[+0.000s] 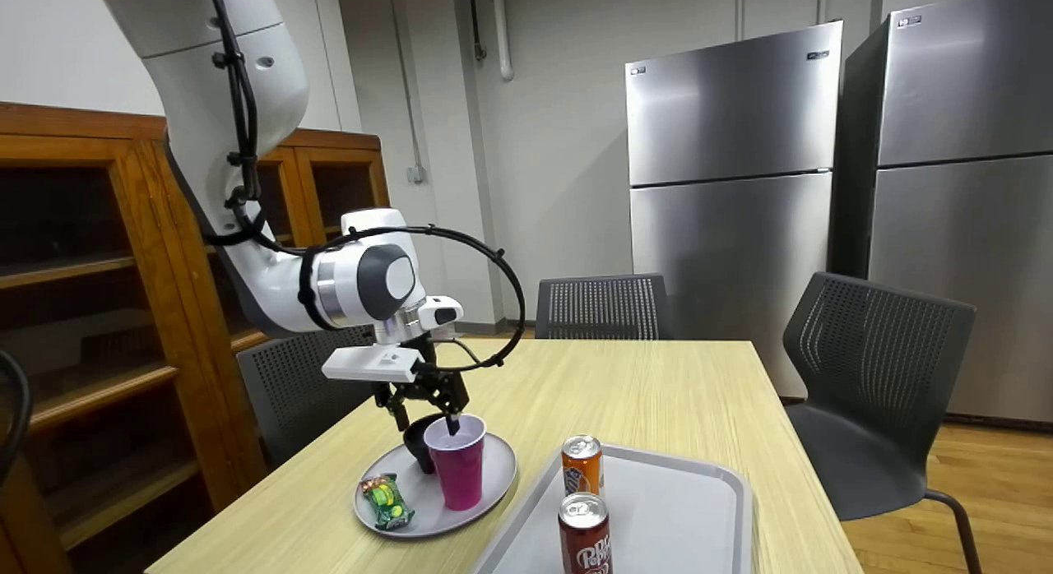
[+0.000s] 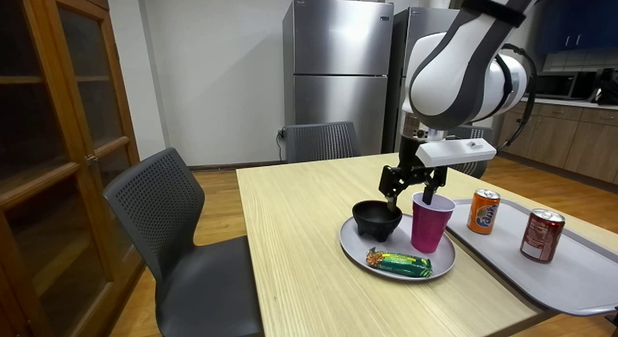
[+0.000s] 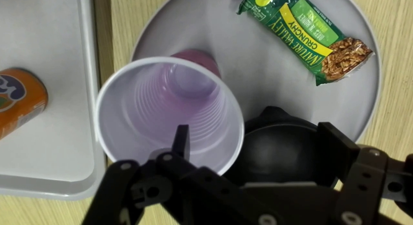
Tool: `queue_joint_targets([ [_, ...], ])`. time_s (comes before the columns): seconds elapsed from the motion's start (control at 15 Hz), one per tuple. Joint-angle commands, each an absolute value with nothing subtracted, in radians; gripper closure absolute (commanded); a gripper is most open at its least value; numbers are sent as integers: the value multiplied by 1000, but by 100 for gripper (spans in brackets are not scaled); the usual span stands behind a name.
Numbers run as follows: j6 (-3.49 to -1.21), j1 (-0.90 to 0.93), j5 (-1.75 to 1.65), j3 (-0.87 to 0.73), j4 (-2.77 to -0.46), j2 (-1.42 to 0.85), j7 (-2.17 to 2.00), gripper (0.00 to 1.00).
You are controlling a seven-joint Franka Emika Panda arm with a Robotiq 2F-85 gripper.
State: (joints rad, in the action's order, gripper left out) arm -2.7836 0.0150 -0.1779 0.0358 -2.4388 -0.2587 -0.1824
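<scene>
Wrist view gives one round grey plate [image 3: 255, 70] bearing three things: one pink cup [image 3: 161, 112], one black bowl [image 3: 284, 154] and one snack bar [image 3: 306, 41] in a green wrapper. Beside the plate, apart from it, lies one grey tray [image 2: 504, 247] carrying an orange can [image 2: 484, 212] and a dark-red can [image 2: 541, 238], two in all, both upright. One gripper [image 3: 254, 126], released, has its jaws spread wide. One finger [image 3: 183, 141] is inside the cup's mouth; the other hangs at the rim of the bowl, and I cannot tell whether it touches the bowl. The cup stands upright on the plate, its pale ribbed inside visible down to the base. Just beside it sits the bowl, black inside. The snack bar lies flat on the plate near both. In an exterior view the plate is near the left edge of the table [image 1: 576, 385], with the tray between it and the right edge. Three dark chairs [image 1: 872, 377] stand at the left, far and right edges, and two steel refrigerators [image 1: 732, 229] beyond the far right corner. In an exterior view the tray's end [image 2: 579, 298] juts past the near edge.
</scene>
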Motion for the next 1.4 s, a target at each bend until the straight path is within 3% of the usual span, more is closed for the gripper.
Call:
queue_joint_targets([
  [0.0,-2784,33,-148,22,-2415,-277,-139,0],
  [0.13,-2783,36,-151,18,-2412,-279,-141,0],
  [0.2,-2785,38,-156,14,-2412,-279,-144,25],
  [0.27,-2786,41,-159,11,-2412,-279,-144,26],
  [0.87,-2780,54,-174,-12,-2417,-266,-151,95],
  [0.93,-2780,55,-176,-15,-2418,-265,-152,100],
  [1.33,-2768,45,-157,-18,-2427,-242,-139,99],
])
